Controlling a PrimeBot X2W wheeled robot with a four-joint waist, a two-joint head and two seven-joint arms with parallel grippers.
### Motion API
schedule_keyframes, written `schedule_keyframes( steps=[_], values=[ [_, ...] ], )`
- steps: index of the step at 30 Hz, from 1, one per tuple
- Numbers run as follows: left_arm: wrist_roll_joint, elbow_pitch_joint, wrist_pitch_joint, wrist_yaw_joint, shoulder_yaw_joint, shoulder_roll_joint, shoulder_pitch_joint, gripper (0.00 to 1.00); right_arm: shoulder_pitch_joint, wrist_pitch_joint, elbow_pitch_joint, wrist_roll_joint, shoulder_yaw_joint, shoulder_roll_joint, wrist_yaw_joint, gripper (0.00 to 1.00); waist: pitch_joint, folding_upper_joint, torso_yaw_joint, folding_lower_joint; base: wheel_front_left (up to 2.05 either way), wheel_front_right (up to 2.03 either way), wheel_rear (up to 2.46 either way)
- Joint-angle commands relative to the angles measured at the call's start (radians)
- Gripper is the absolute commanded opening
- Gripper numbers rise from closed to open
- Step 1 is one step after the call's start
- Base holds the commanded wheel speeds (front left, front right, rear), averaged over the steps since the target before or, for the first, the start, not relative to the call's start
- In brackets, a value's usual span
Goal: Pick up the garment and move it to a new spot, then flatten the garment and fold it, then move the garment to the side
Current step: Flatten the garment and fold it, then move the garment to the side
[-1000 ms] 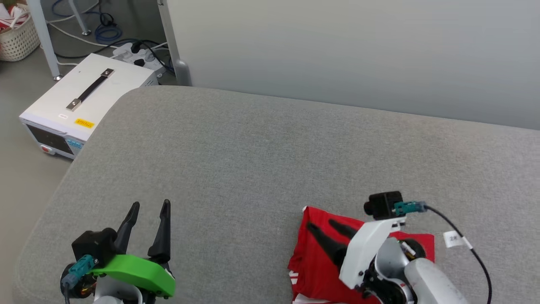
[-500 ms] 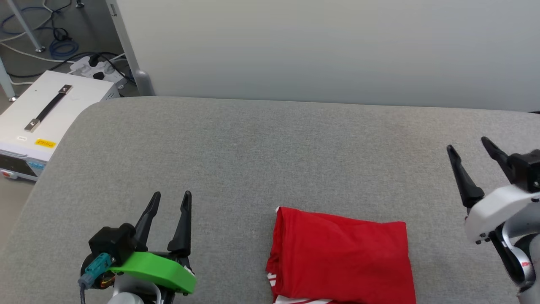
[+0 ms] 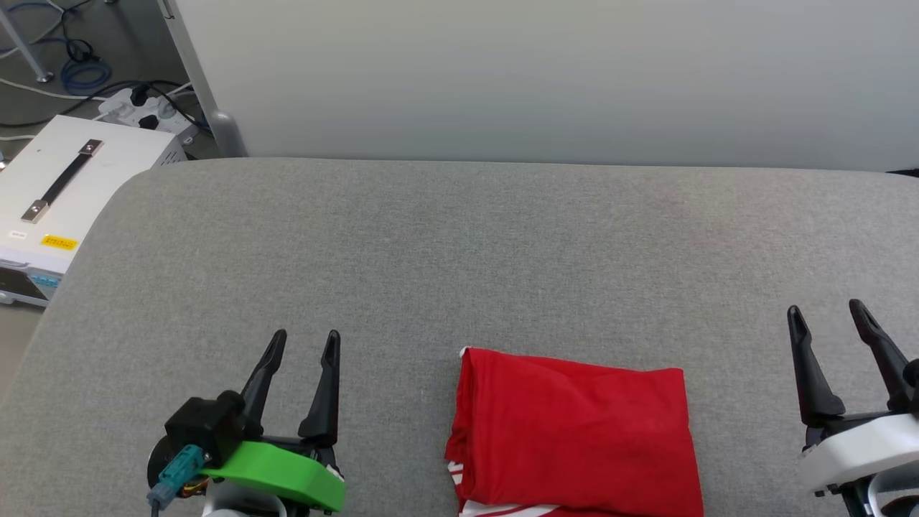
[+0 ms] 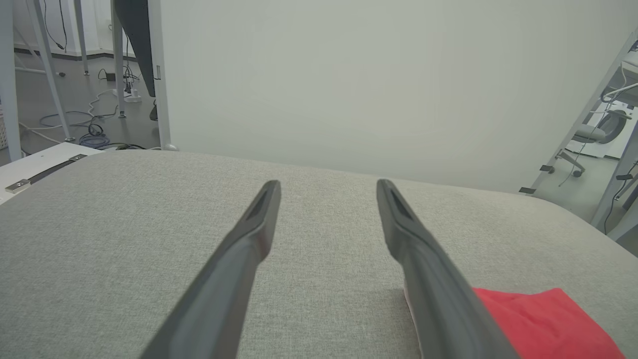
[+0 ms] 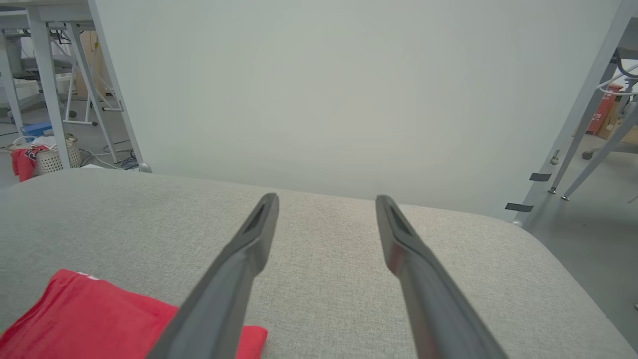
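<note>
The garment point(image 3: 574, 431) lies folded into a red rectangle on the grey cushioned surface point(image 3: 459, 258), near its front edge, with red-white striped trim showing at its lower left. My left gripper point(image 3: 305, 341) hovers open to the garment's left, apart from it. My right gripper point(image 3: 826, 314) stands open to the garment's right, also apart. A red corner of the garment point(image 4: 543, 324) sits to the right of my left fingers in the left wrist view, and the garment point(image 5: 99, 319) lies at lower left in the right wrist view.
A white wall panel point(image 3: 546, 79) runs behind the surface. A white box with a black handle point(image 3: 57, 194) and a power strip with cables point(image 3: 140, 108) sit on the floor at left. Table legs and a basket point(image 5: 52, 157) stand off to the sides.
My right gripper has let go of the garment, lifted off it and swung to the right, ending raised at the right edge. The head camera has panned right. The garment lies still.
</note>
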State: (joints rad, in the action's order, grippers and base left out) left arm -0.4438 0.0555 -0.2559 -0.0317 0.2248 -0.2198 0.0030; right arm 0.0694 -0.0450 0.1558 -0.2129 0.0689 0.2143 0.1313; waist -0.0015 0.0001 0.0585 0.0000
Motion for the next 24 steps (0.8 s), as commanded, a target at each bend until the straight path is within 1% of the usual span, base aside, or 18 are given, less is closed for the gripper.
schedule_keyframes(
  steps=[1,8,14,18,24],
  values=[
    [0.021,-0.002,-0.006,-0.008,-0.006,0.009,0.020,1.00,0.019,-0.008,0.010,0.008,0.003,-0.010,-0.001,1.00,0.002,-0.0001,0.001,0.0000,0.00,0.00,0.00],
    [0.061,0.004,-0.006,-0.030,-0.027,0.033,0.022,1.00,0.034,-0.004,0.025,0.014,0.002,-0.032,-0.001,1.00,0.008,-0.0001,0.004,0.0000,0.00,0.00,0.00],
    [0.082,0.009,-0.006,-0.048,-0.039,0.048,0.010,1.00,0.031,0.040,0.024,0.000,-0.008,-0.030,-0.001,1.00,0.023,-0.0001,0.011,0.0000,0.00,0.00,0.00],
    [0.089,0.019,-0.006,-0.059,-0.042,0.060,0.001,1.00,0.031,0.113,0.009,-0.003,-0.021,-0.032,-0.001,1.00,0.044,-0.0001,0.021,0.0000,0.00,0.00,0.00],
    [0.099,0.030,-0.006,-0.073,-0.046,0.074,-0.019,1.00,0.035,0.283,-0.046,-0.029,-0.057,-0.045,-0.001,1.00,0.087,-0.0001,0.045,0.0000,0.00,0.00,0.00]
  ],
)
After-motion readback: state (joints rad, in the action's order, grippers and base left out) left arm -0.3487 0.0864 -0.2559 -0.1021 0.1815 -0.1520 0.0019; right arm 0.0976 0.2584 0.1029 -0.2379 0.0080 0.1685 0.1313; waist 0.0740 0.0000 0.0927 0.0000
